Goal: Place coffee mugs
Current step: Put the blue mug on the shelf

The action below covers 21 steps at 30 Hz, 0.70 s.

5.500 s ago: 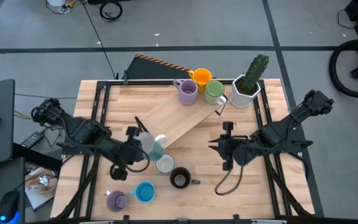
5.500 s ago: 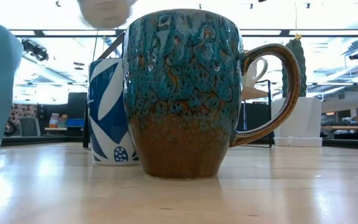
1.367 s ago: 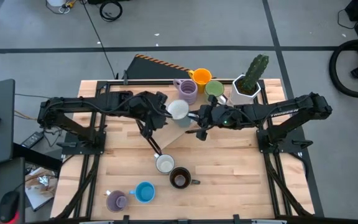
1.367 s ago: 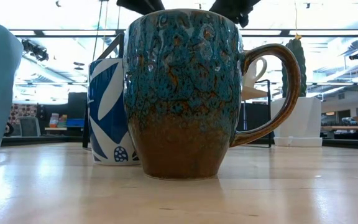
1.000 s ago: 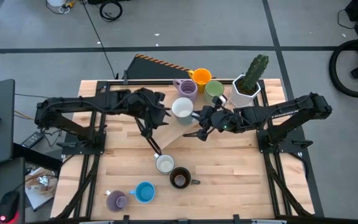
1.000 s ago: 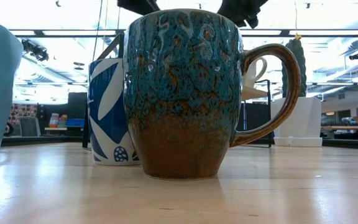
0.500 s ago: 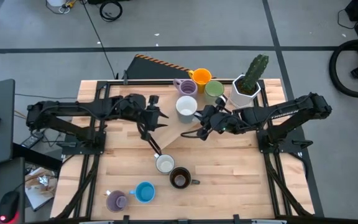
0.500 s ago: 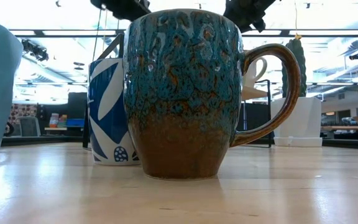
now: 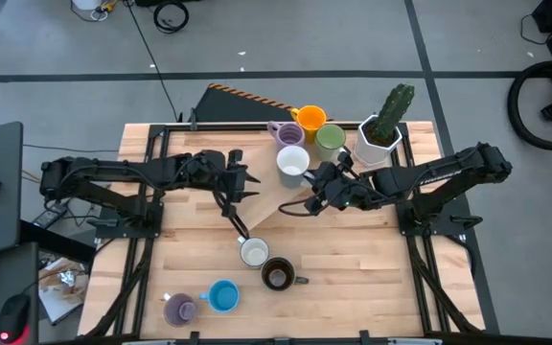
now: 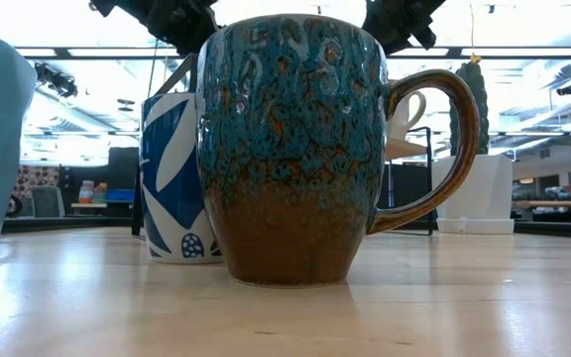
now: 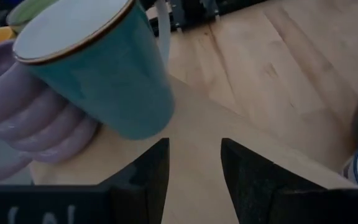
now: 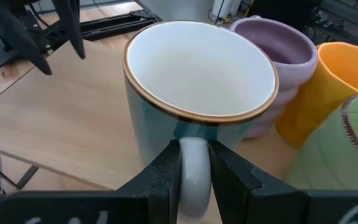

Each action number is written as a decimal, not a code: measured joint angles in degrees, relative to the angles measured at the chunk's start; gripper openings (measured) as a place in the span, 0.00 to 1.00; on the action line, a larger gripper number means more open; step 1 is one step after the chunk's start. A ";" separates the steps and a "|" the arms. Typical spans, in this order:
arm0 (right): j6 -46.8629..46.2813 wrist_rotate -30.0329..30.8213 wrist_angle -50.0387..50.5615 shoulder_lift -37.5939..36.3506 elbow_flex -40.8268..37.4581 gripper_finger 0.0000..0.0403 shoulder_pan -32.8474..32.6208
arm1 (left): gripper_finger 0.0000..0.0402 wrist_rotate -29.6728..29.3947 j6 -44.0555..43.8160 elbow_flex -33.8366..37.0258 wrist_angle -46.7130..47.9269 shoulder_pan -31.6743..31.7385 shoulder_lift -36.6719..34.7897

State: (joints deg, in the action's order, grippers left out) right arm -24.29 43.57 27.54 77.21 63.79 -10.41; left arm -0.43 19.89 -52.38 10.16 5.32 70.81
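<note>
Mugs, eight, on wooden surface (image 9: 372, 268). Teal mug (image 9: 292, 163) with white inside stands on a pale board (image 9: 276, 187), touching the purple mug (image 9: 287, 135); orange mug (image 9: 310, 119) and green mug (image 9: 330, 140) just beside. Right gripper (image 12: 191, 171) pinches the teal mug's handle. Left gripper (image 11: 193, 168) spread, holding nothing, near the teal mug over the board. Patterned white mug (image 9: 254, 252), brown mug (image 9: 277, 275), blue mug (image 9: 222, 295), second purple mug (image 9: 179, 309) sit at the near side. Cactus pot (image 9: 379, 139) at far corner.
</note>
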 joint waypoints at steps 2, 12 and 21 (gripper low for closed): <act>-1.30 0.13 0.35 0.00 0.00 0.21 0.00 | 0.37 0.00 -1.48 0.00 -0.71 -0.02 0.00; -5.58 2.48 3.42 -0.16 0.09 0.21 -0.98 | 0.37 0.01 -2.80 0.00 -1.34 -0.02 0.00; -10.89 4.11 8.76 -0.55 0.20 0.21 -1.74 | 0.37 0.02 -2.76 0.00 -1.32 -0.02 0.00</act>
State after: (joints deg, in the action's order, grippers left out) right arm -35.18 47.68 36.30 76.66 63.99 -12.15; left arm -0.42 17.13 -52.38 8.84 5.30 70.81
